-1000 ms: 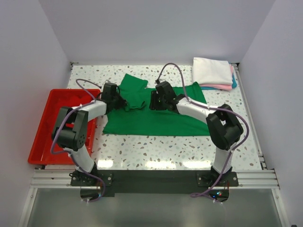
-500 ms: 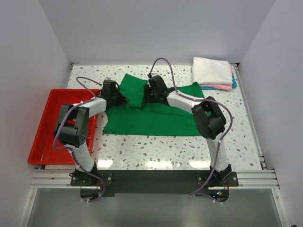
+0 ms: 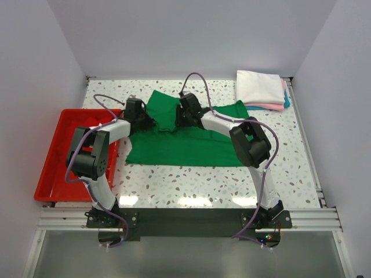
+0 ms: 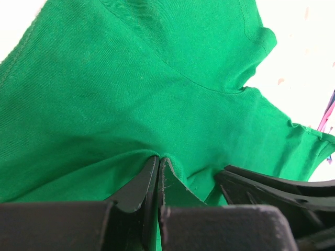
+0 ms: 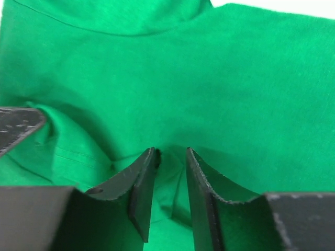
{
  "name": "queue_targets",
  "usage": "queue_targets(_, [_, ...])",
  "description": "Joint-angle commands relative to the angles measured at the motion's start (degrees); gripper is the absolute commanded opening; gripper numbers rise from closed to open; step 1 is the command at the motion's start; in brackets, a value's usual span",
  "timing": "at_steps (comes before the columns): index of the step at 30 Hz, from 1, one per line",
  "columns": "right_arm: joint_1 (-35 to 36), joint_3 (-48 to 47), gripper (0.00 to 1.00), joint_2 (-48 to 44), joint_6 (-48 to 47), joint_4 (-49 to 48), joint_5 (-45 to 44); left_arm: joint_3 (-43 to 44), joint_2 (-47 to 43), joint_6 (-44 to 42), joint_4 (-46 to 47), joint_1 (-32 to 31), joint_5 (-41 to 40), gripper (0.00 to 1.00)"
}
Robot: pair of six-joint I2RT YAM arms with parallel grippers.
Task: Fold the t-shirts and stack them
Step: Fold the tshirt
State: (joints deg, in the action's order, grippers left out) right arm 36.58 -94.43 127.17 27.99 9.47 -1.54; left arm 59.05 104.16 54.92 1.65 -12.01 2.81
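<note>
1. Top external view: the green shirt (image 3: 185,147) lies mostly flat in the middle of the speckled surface (image 3: 174,179). Both arms reach in over its far half, close together.
2. The left claw (image 4: 158,159) is closed – its two fingers meet on a small pinched ridge of green cloth, and creases fan out from that pinch.
3. The right claw (image 5: 171,152) is nearly together, with a narrow gap filled by a raised fold of the same shirt. I judge it to be still closing on that fold.
4. The two claws sit just beside each other near the neck and sleeve. This looks chosen so both arms can carry one edge together and keep the fold line straight rather than dragging a single corner.
5. A sleeve end is already turned up toward the far edge, so I judge the folding to be at an early step.
6. The finished shirts (image 3: 259,87) are stacked at the far right corner, white on top with pink and light blue edges beneath. They are well apart from the work, probably to keep room for spreading.
7. A red tray (image 3: 49,174) sits at the left edge.
8. No brand, label or writing can be read on the cloth, the tray or the arms.
</note>
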Motion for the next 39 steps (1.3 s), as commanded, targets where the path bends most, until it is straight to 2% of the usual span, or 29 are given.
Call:
queue_targets(1, [-0.19,-2.25,0.33,0.27,-0.3,-0.69,-0.13,2.39,-0.1,-0.16,2.04,0.67,0.36,0.0])
queue_targets(9, [-0.19,-1.37,0.09,-0.96,0.66,-0.51,-2.06,1.42,-0.97,-0.25,2.13,0.76,0.27,0.0])
queue_targets(14, [-0.45,2.23,0.02,-4.47,2.95,-1.39,-4.87,0.46,-1.85,-0.34,2.3,1.2,0.44,0.0])
queue_targets(25, [-1.42,6.81,0.0,-7.47,6.82,-1.83,-6.98,-0.86,-3.35,-0.25,3.01,2.34,1.41,0.0])
queue_targets(39, [-1.51,7.42,0.0,-10.98,6.11,-1.48,-10.41,-3.85,-5.11,0.02,4.5,3.66,2.38,0.0])
